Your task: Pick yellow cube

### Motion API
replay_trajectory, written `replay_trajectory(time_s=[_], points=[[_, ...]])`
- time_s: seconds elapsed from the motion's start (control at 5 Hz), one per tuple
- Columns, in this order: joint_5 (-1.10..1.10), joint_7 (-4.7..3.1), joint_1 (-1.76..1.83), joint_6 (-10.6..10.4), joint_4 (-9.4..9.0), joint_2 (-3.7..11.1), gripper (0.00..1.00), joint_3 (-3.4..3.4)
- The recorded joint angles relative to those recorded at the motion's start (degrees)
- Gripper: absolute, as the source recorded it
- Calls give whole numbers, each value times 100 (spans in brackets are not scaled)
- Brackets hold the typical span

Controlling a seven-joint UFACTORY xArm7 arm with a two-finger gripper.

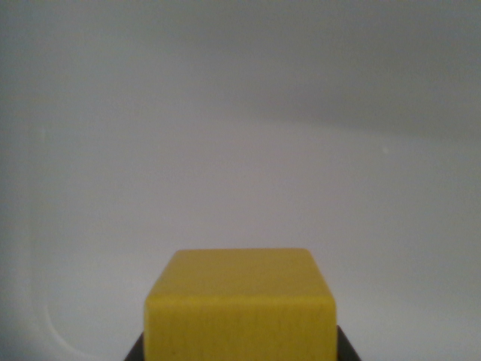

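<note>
Where frame bottoms out, yellow cube (239,304) sits square-on, no long axis; pincer state unclear.

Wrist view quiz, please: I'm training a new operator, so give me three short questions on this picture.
1. True or false: the yellow cube sits at the bottom centre of the wrist view.
2. What flanks the cube's lower corners? A) dark parts B) red blocks C) a hand
3. Fill in: the surface behind the cube is plain pale ____.

Key: 1 true; 2 A, dark parts, probably the gripper's, though open or shut cannot be told; 3 grey.
</note>
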Motion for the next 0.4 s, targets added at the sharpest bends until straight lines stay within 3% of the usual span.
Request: replay_trajectory(time_s=[0.2, 0.4], points=[[0, 0, 0, 0, 0, 0, 100, 0], [1, 5, -2, 264, 158, -105, 100, -4]])
